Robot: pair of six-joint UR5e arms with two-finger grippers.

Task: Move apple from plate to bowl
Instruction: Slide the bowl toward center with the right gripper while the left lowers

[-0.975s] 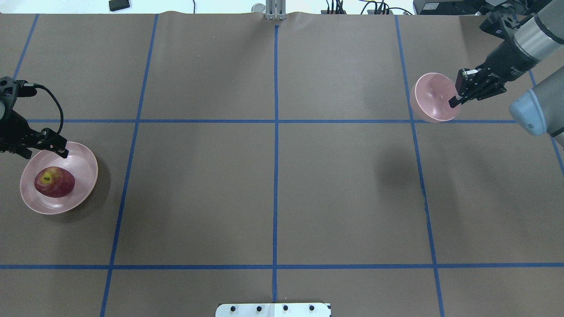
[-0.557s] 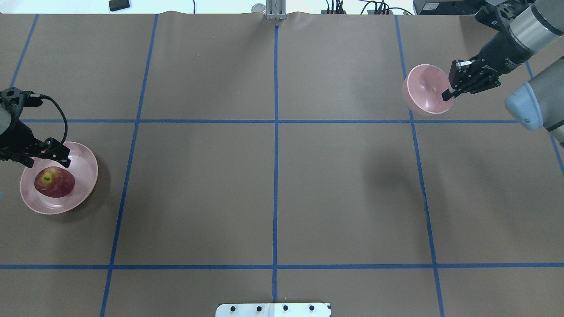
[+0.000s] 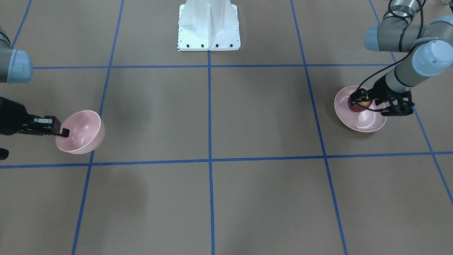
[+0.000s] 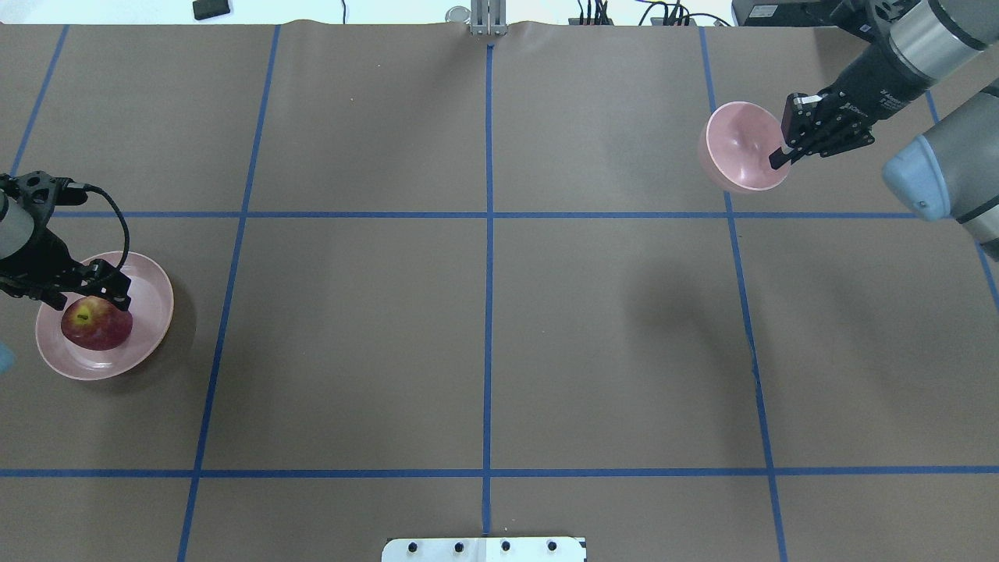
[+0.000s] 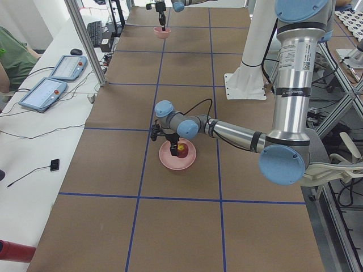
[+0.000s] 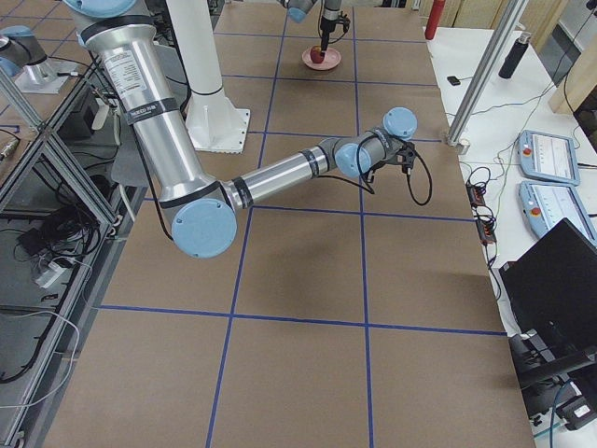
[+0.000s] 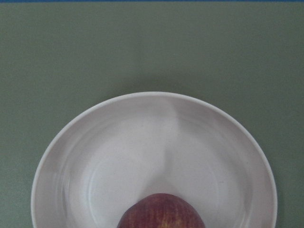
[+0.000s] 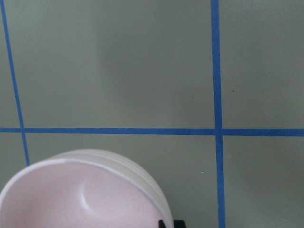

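Below, brown paper table (image 4: pixel 351 351), blue tape grid (image 4: pixel 488 312); right claw (image 4: pixel 779 160) pinches bowl (image 4: pixel 737 160) rim; left claw (image 4: pixel 84 295) spread over apple (image 4: pixel 97 328).

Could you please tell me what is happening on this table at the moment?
The right gripper is shut on the rim of the pink bowl and holds it tilted above the table. The left gripper hangs open just over the apple, which lies on the plate at the table's other end. The apple is not yet gripped.
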